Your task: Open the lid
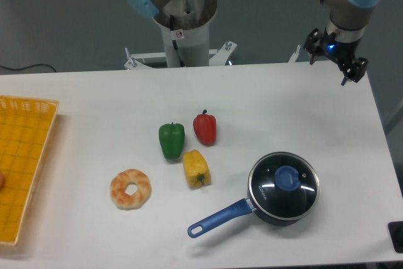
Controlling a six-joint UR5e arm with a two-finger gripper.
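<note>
Lid first: we see the round clear glass lid with its metal rim (284, 185) seated on the dark saucepan (267, 213) in the lower right of the frame, its blue knob (288, 178) at the centre, so it is not yet off. The saucepan's long blue handle (219, 218) runs down and to the left across the white worktop (88, 111).

In this single fixed view, the claw (348, 67) hangs in the upper right of the frame, over the far edge of the worktop and well apart from the lid. It is small and dark against the background, and its fingers are parted; it holds nothing that we can see. From the claw, the knob lies down the frame and a little to the left, and that is the line we judge the approach must follow.

Near the middle sit a green pepper (171, 140), a red pepper (204, 128), a yellow pepper (196, 168) and a glazed doughnut (130, 188); a yellow basket (25, 155) is at the left edge.
</note>
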